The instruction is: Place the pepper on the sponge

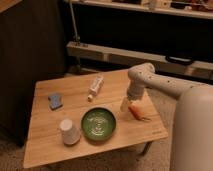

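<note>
The orange-red pepper (137, 112) lies on the wooden table (75, 150) near its right edge, pointed end toward the front right. My gripper (125, 104) hangs just left of and slightly above the pepper, at the end of the white arm that reaches in from the right. The blue sponge (55, 100) lies flat on the left side of the table, far from the gripper.
A green plate (99, 123) sits at the table's middle front, left of the pepper. An upturned white cup (69, 131) stands at front left. A white tube (95, 87) lies toward the back. Dark cabinets and a metal rail stand behind the table.
</note>
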Controlling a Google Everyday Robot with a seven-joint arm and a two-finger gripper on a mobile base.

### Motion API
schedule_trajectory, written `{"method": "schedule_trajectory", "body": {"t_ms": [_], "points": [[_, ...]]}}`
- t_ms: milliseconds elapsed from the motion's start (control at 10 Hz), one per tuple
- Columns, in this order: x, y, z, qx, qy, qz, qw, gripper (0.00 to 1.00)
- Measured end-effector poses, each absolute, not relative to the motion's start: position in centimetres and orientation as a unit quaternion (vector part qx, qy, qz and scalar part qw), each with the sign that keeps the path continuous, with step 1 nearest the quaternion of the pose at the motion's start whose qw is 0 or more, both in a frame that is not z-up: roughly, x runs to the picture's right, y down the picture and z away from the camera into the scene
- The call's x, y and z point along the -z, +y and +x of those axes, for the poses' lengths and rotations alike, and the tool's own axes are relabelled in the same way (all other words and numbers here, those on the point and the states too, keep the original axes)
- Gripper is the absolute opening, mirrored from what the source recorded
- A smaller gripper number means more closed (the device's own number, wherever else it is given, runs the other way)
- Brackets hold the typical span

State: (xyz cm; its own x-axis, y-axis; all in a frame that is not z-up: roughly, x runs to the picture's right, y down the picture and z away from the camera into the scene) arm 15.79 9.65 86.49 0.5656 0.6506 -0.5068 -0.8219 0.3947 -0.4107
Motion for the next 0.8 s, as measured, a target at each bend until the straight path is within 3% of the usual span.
{"method": "schedule_trajectory", "body": {"t_ms": [800], "points": [[-87.0, 12.4, 17.1, -0.451, 0.153, -0.337, 0.812, 0.80]]}}
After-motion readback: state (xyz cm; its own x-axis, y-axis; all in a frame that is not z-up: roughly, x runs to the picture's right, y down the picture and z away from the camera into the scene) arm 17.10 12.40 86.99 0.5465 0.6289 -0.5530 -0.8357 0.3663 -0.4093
